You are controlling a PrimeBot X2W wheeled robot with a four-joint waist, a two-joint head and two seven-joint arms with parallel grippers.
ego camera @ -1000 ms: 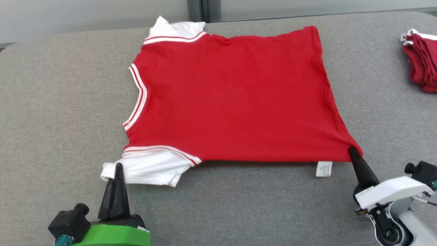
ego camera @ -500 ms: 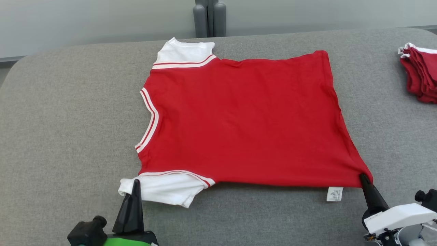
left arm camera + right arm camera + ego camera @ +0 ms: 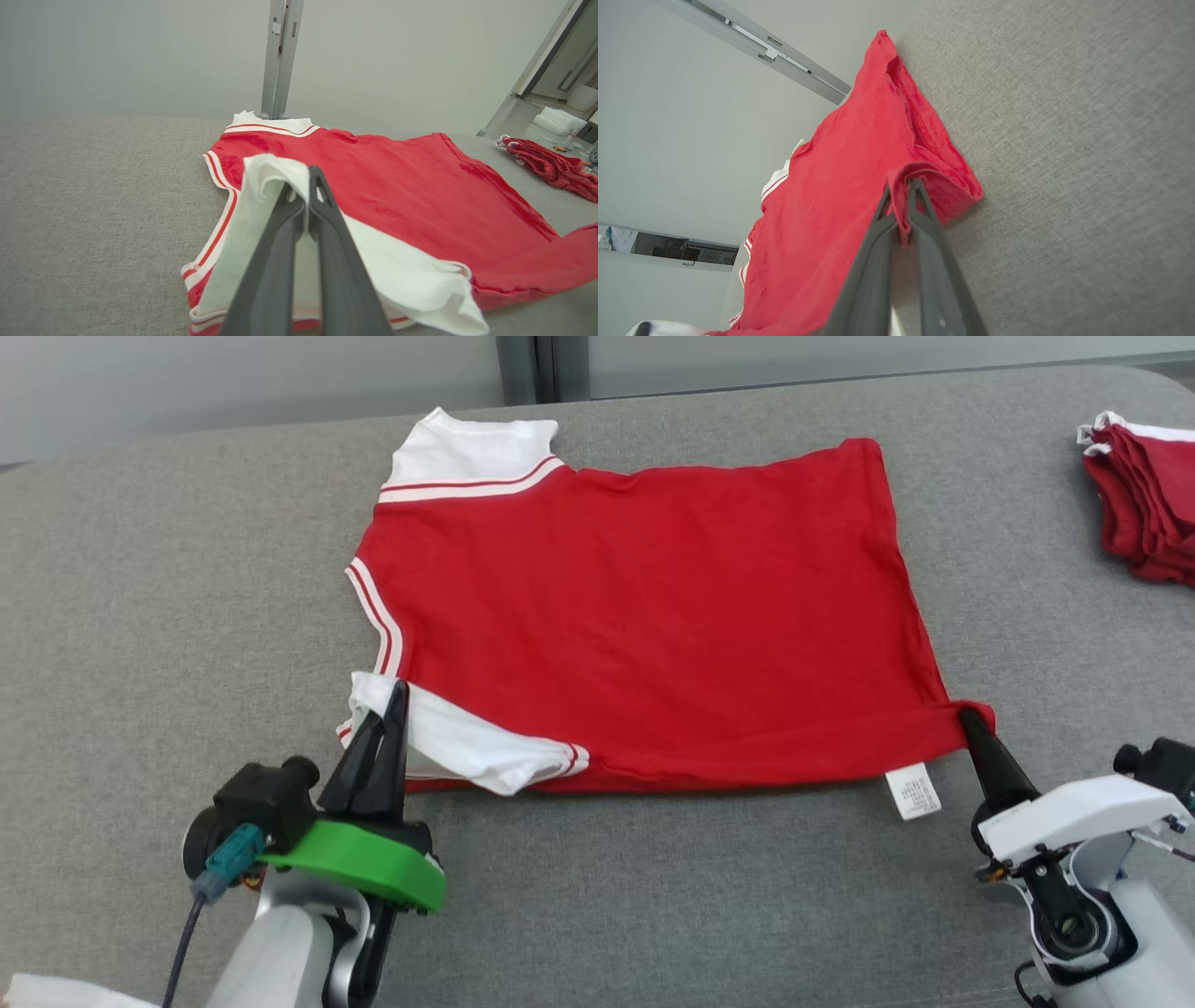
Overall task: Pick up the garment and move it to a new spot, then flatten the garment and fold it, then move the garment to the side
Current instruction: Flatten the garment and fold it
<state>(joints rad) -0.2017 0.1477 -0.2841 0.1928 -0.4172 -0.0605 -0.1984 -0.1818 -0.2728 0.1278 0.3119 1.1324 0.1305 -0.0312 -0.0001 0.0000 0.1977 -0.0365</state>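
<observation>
At the lower left of the head view, the left gripper (image 3: 398, 694) has two long black tapering fingers (image 3: 369, 775) on a bright green mount (image 3: 373, 873). Beside it sits a black camera block (image 3: 261, 798) with a teal plug (image 3: 227, 861) and a dark cable (image 3: 179, 943); the forearm (image 3: 280, 957) is pale grey. At the lower right, the right gripper (image 3: 967, 714) has black fingers on a white mount (image 3: 1074, 817), with a black knob (image 3: 1153, 765), a round black-ringed joint (image 3: 1069, 929) and thin wires (image 3: 1162, 845).

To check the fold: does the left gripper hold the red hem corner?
No, the left gripper is shut on the white sleeve, lifted over the red cloth.
</observation>
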